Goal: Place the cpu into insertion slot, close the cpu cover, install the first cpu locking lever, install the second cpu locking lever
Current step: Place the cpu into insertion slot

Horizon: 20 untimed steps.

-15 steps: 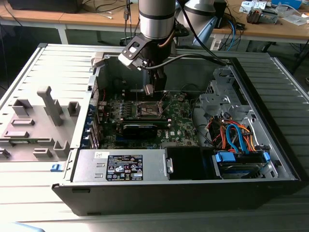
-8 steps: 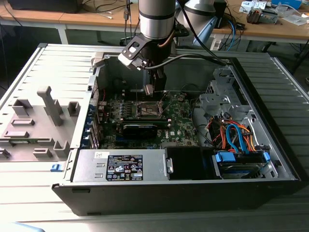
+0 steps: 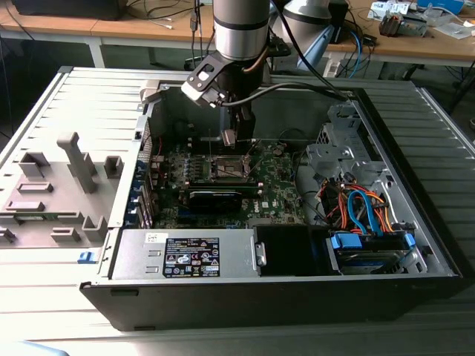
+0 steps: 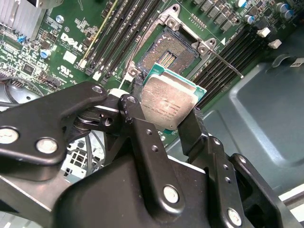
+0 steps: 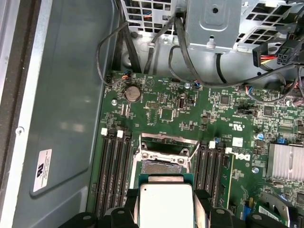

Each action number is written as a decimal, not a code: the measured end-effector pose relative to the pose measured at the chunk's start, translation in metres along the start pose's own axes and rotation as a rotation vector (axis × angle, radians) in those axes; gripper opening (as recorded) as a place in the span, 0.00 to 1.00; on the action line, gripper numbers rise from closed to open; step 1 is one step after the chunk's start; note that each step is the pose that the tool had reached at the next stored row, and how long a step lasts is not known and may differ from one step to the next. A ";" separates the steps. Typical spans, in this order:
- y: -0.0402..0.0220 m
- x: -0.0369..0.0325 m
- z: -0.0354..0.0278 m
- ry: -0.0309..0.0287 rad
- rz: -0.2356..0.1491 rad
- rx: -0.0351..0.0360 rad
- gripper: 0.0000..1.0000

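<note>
Exterior view: gripper [image 3: 228,139] is hanging inside the open computer case [image 3: 260,300], fingers clamping the cpu [image 3: 228,136] between their tips. Insertion slot [image 3: 228,169] is lying below the fingertips on the green motherboard [image 3: 278,189], apart from the chip.

Second wrist view: black fingers [image 4: 142,133] are pinching the cpu [image 4: 168,102] on opposite edges, gap just chip-wide, silvery top tilting toward the camera. Slot [image 4: 168,57] is sitting beyond the fingertips, gold contact field showing, not touching the chip. Locking lever [image 4: 224,61] is sticking out beside the slot, away from the fingers.

First wrist view: cpu [image 5: 166,202] is sitting between the fingers [image 5: 128,209], slot [image 5: 164,166] just past the fingertips, memory slots [image 5: 114,166] flanking it.
</note>
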State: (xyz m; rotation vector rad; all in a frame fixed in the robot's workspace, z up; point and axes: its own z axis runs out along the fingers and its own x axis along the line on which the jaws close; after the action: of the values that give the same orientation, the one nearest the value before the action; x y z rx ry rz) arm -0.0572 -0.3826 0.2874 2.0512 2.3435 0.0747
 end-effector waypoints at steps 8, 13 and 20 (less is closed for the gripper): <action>0.0000 0.0000 0.0002 -0.0006 0.011 -0.0002 0.55; 0.0000 0.0000 0.0002 -0.0010 0.018 -0.0002 0.55; 0.0000 0.0000 0.0003 -0.0014 0.027 -0.0004 0.55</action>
State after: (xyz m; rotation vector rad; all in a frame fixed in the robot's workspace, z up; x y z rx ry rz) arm -0.0572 -0.3826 0.2871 2.0822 2.3152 0.0742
